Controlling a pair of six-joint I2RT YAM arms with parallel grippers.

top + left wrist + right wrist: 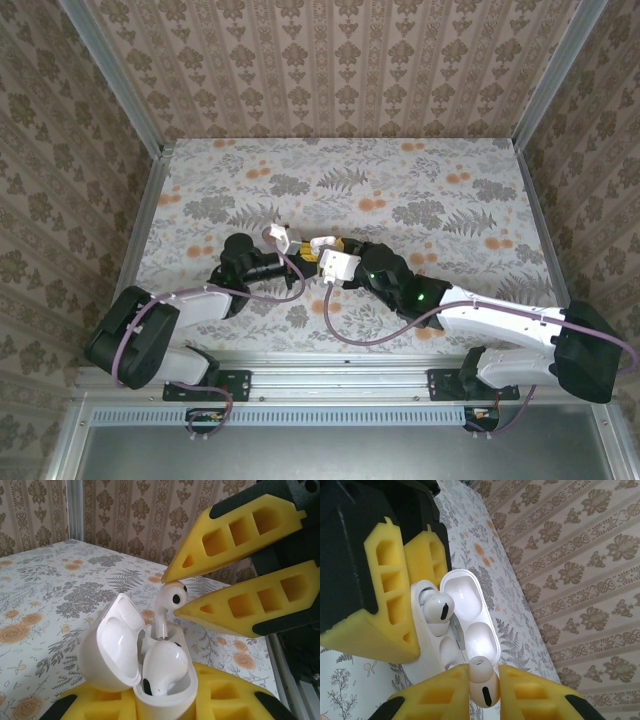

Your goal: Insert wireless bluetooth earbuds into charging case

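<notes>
Now your right gripper [172, 596] pinches a white earbud [169, 600] just above the open charging case [112, 652], stem hanging down toward it. A second earbud [162, 667] sits inside the case, which your left gripper [162, 705] clamps from both sides.

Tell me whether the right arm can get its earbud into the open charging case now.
Probably yes. The lid is open, the left gripper holds the charging case, and the earbud in the right gripper hangs stem-down over the free slot beside the seated earbud.
</notes>
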